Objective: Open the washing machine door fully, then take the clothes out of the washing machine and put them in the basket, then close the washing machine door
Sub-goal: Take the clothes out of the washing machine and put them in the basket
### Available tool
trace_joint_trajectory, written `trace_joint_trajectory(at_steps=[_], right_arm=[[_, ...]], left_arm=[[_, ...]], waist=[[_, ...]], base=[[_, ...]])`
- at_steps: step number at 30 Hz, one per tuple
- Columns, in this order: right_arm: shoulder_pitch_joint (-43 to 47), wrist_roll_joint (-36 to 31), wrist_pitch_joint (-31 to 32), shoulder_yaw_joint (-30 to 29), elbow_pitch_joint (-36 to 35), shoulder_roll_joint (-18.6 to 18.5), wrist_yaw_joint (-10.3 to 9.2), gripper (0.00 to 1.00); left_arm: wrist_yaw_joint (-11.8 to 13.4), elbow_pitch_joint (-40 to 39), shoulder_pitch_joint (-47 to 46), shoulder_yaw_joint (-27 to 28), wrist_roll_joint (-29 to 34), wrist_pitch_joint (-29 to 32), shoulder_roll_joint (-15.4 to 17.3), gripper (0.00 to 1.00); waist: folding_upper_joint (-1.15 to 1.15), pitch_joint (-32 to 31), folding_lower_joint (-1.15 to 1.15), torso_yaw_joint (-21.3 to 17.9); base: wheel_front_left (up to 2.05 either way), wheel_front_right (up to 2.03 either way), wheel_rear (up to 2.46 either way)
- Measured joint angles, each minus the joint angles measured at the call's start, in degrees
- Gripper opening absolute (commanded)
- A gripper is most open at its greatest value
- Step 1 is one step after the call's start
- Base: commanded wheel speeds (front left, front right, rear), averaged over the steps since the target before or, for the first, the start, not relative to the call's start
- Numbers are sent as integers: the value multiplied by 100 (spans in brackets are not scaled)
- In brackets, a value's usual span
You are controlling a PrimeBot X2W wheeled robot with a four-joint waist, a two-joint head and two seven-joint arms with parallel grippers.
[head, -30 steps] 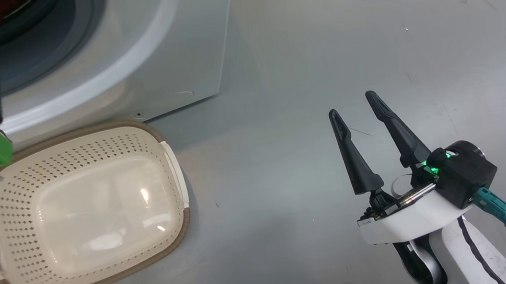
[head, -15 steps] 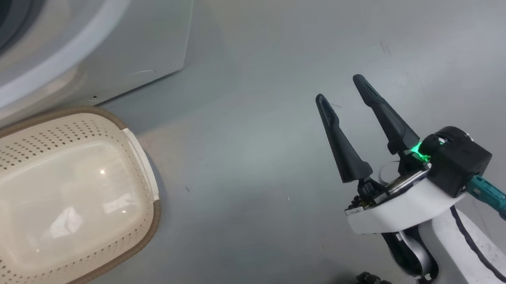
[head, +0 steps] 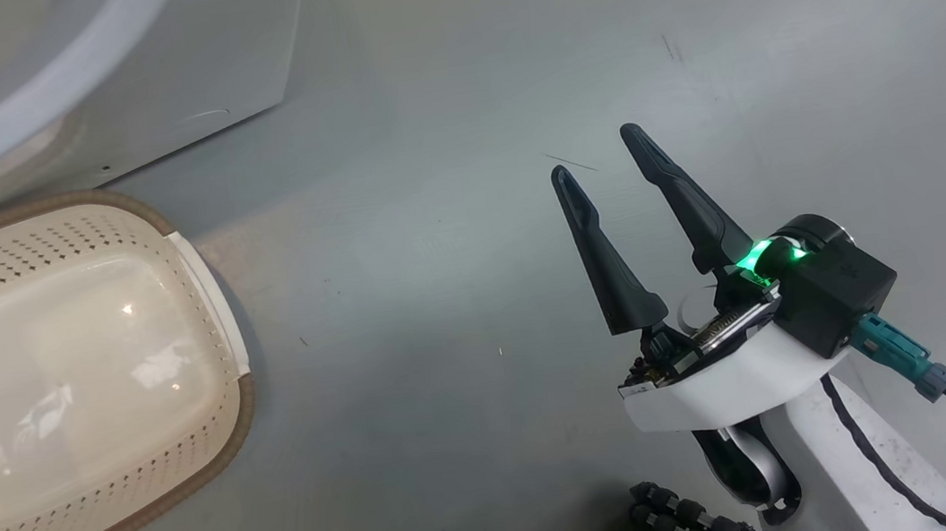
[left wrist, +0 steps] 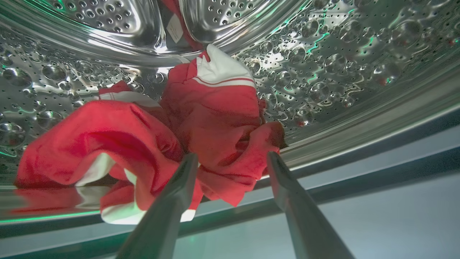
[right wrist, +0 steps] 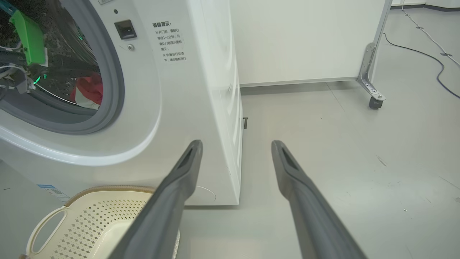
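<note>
Clothes (left wrist: 215, 118) lie crumpled on perforated steel drum (left wrist: 341, 54).

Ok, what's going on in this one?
The robot is unloading the washing machine. Its left gripper is inside the steel drum, jaws open right at the red and white clothes but not closed on them. The right gripper hangs open over the floor beside the basket, which sits empty in front of the machine.
</note>
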Motion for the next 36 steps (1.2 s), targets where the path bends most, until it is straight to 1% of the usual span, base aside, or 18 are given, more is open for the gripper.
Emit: trace_joint_trajectory(at_steps=[8, 10, 13, 18, 19, 21, 22, 23, 26, 31, 32, 33, 36], right_arm=[[-35, 10, 0, 32, 32, 1, -30, 100], [-37, 10, 0, 52, 40, 1, -70, 100], [-54, 32, 0, 82, 58, 1, -71, 100], [-101, 52, 0, 122, 85, 1, -74, 100], [-111, 52, 0, 127, 89, 1, -76, 100], [-119, 52, 0, 131, 91, 1, -77, 100], [-119, 52, 0, 132, 97, 1, -77, 100], [-119, 52, 0, 132, 100, 1, -77, 100], [-120, 51, 0, 133, 111, 1, -78, 100], [-123, 49, 0, 129, 132, 1, -80, 100], [-123, 48, 0, 119, 136, 1, -82, 100], [-123, 41, 0, 99, 143, 2, -127, 100], [-124, 35, 0, 42, 148, 0, -131, 100]], left_arm=[[0, 447, -154, -91, -59, 338, 36, 100], [-1, 520, -155, -164, -32, 403, 96, 100], [1, 648, -177, -167, 2, 465, 175, 100], [71, 907, -209, -116, 45, 584, 197, 100], [78, 938, -209, -118, 45, 586, 197, 94], [78, 968, -210, -124, 45, 586, 197, 44], [78, 983, -210, -124, 45, 586, 197, 3], [78, 1003, -211, -124, 45, 584, 196, 0], [76, 1027, -221, -121, 45, 569, 190, 0], [58, 1059, -232, -100, 43, 344, 153, 0], [58, 1062, -237, -68, 27, 258, 130, 0], [58, 1067, -237, -62, -8, 218, 89, 0], [24, 1055, -237, -93, -20, 38, -5, 0]], waist=[[0, 117, 0, -134], [0, 123, 0, -150], [0, 131, 0, -172], [0, 130, 0, -210], [0, 127, 0, -217], [0, 118, 0, -228], [0, 113, 0, -233], [0, 107, 0, -236], [0, 89, 0, -239], [0, 54, 0, -214], [0, 47, 0, -207], [0, 39, 0, -196], [0, 17, 0, -145]], base=[[0, 0, 0], [0, 0, 0], [0, 0, 0], [0, 0, 0], [0, 0, 0], [0, 0, 0], [0, 0, 0], [0, 0, 0], [0, 0, 0], [0, 0, 0], [0, 0, 0], [0, 0, 0], [0, 0, 0]])
